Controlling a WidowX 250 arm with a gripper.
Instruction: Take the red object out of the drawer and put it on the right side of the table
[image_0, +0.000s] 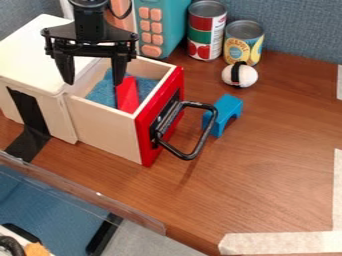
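The black arm (89, 22) comes in from the top edge, left of centre, with a thin dark cable (128, 11) curving out beside it. Below hangs the gripper (93, 83), close to upright and pointing down, its crosspiece (89, 48) running nearly level from side to side. The two fingers (65, 67) stand wide apart, their tips well separated.

Smooth, glossy wood table (267, 175)

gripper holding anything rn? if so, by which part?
Nothing held. The gripper is open, with no object between its fingers. The red object lies in the drawer; whether one fingertip touches it, I can't tell.
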